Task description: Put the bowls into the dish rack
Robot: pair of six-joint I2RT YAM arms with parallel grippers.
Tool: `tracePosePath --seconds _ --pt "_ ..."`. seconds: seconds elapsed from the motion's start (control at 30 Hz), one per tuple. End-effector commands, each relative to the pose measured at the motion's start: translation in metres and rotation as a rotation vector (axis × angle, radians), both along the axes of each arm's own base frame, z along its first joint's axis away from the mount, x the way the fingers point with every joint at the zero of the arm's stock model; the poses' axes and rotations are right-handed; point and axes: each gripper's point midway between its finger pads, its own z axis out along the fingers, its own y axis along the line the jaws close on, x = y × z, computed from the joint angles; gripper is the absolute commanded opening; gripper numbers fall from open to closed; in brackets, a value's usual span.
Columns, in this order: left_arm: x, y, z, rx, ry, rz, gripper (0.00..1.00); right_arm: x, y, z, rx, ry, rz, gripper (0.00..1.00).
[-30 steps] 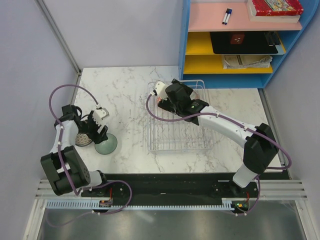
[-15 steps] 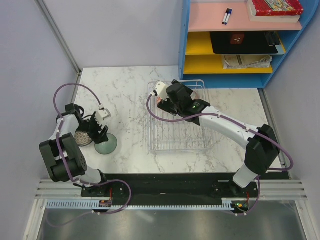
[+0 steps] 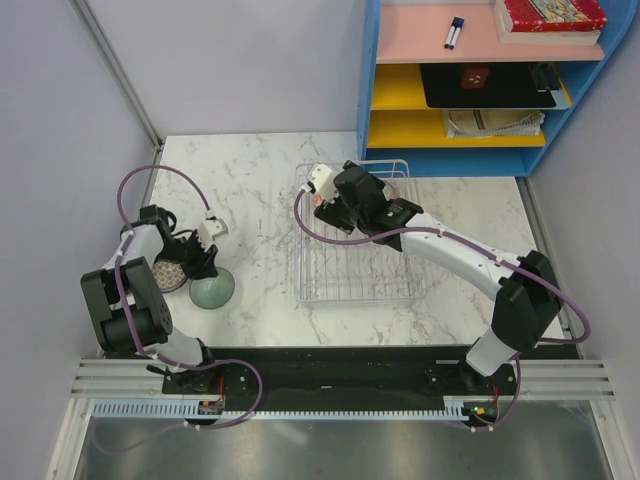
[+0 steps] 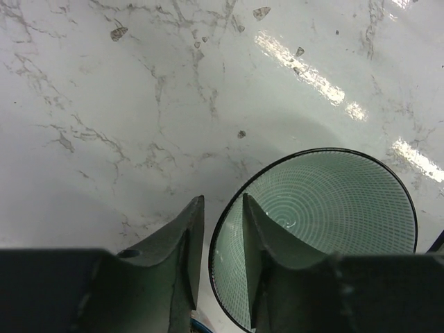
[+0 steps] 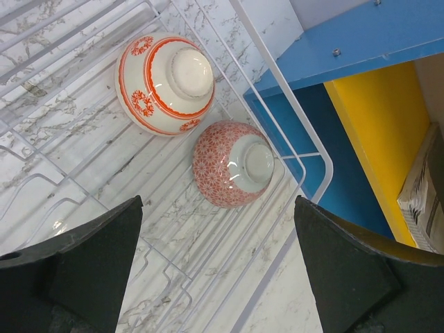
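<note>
A: The bowls, where are they?
B: The pale green round bowl [image 4: 326, 222] sits on the white marble worktop [image 4: 104, 104]. A white bowl with red rings [image 5: 166, 83] and a pink-red flowery bowl [image 5: 232, 163] lie bottoms showing in the silver wire dish rack [image 3: 350, 280].
A: And the tools?
B: The left tool [image 4: 222, 201] has a finger each side of the green rim. I cannot tell if it squeezes. The right tool [image 5: 216, 201] is spread wide above the rack.

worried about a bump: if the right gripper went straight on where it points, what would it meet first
Probably the red-patterned bowl, upside down in the dish rack, roughly centred ahead of the open right gripper. Depth is unclear from the wrist view.
</note>
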Motion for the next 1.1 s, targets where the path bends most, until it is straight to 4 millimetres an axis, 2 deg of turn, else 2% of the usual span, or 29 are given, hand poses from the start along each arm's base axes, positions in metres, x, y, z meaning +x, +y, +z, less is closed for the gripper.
tracePosePath --seconds 0.0,0.27,0.33,0.43,0.5,0.53,0.67,0.7,0.73,0.8,0.83,0.93,1.03,1.07 --pt "0.004 -0.005 0.0 -0.004 -0.002 -0.034 0.29 -0.003 0.001 0.024 0.066 -0.029 0.001 0.97" --pt "0.003 -0.013 -0.003 -0.026 0.016 -0.036 0.11 0.004 0.003 0.012 0.058 -0.022 -0.033 0.97" --pt "0.004 -0.015 -0.001 -0.031 0.01 -0.037 0.02 0.007 0.002 0.01 0.05 -0.031 -0.05 0.97" --pt "0.008 -0.017 0.006 -0.049 -0.006 -0.026 0.02 0.013 0.003 -0.005 0.024 -0.022 -0.067 0.97" --pt "0.014 -0.02 0.016 -0.064 -0.04 -0.024 0.02 0.019 0.001 -0.008 0.013 -0.044 -0.107 0.97" --pt "0.016 -0.021 0.021 -0.072 -0.05 -0.014 0.02 0.023 0.0 -0.016 -0.004 -0.044 -0.121 0.97" --pt "0.032 -0.038 0.065 -0.182 -0.163 -0.002 0.02 0.04 -0.013 -0.029 -0.063 -0.107 -0.231 0.97" --pt "0.036 -0.042 0.086 -0.206 -0.21 0.005 0.02 0.043 -0.014 -0.031 -0.075 -0.116 -0.244 0.97" --pt "0.037 -0.046 0.097 -0.234 -0.235 0.003 0.02 0.047 -0.016 -0.04 -0.096 -0.117 -0.264 0.97" --pt "0.039 -0.06 0.13 -0.324 -0.298 -0.01 0.02 0.054 -0.02 -0.042 -0.101 -0.136 -0.303 0.97" --pt "0.036 -0.069 0.15 -0.378 -0.342 -0.033 0.02 0.058 -0.022 -0.051 -0.113 -0.127 -0.312 0.97" --pt "0.029 -0.085 0.193 -0.482 -0.411 -0.069 0.02 0.065 -0.022 -0.062 -0.117 -0.13 -0.331 0.98" --pt "0.017 -0.097 0.221 -0.558 -0.455 -0.111 0.02 0.067 -0.02 -0.071 -0.118 -0.13 -0.338 0.97" --pt "0.014 -0.1 0.225 -0.576 -0.456 -0.118 0.02 0.069 -0.02 -0.072 -0.109 -0.136 -0.347 0.97"
